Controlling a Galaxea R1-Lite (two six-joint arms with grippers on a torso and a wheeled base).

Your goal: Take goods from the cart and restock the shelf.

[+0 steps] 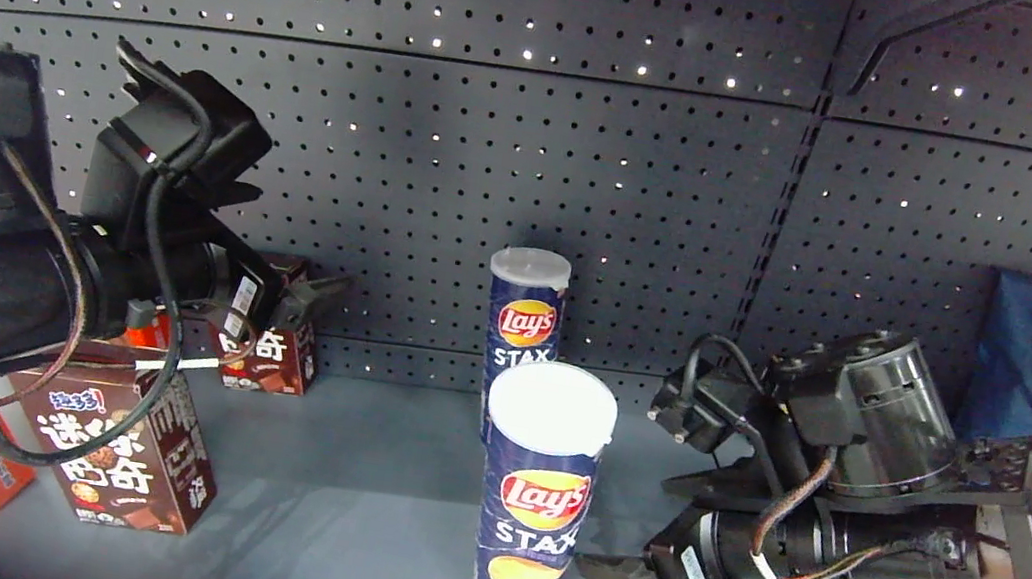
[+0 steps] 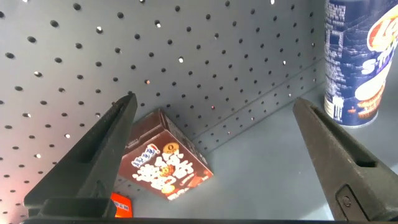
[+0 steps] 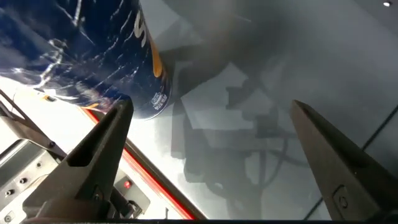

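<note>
Left tool released, near brown box at shelf back. Right tool released, empty, just beside front chips can; second can behind, both upright.

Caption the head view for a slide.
Front chip can and back chip can upright on the shelf, flanked by left end effector and right end effector, both open.

Left gripper, right gripper spread wide, empty.
</note>
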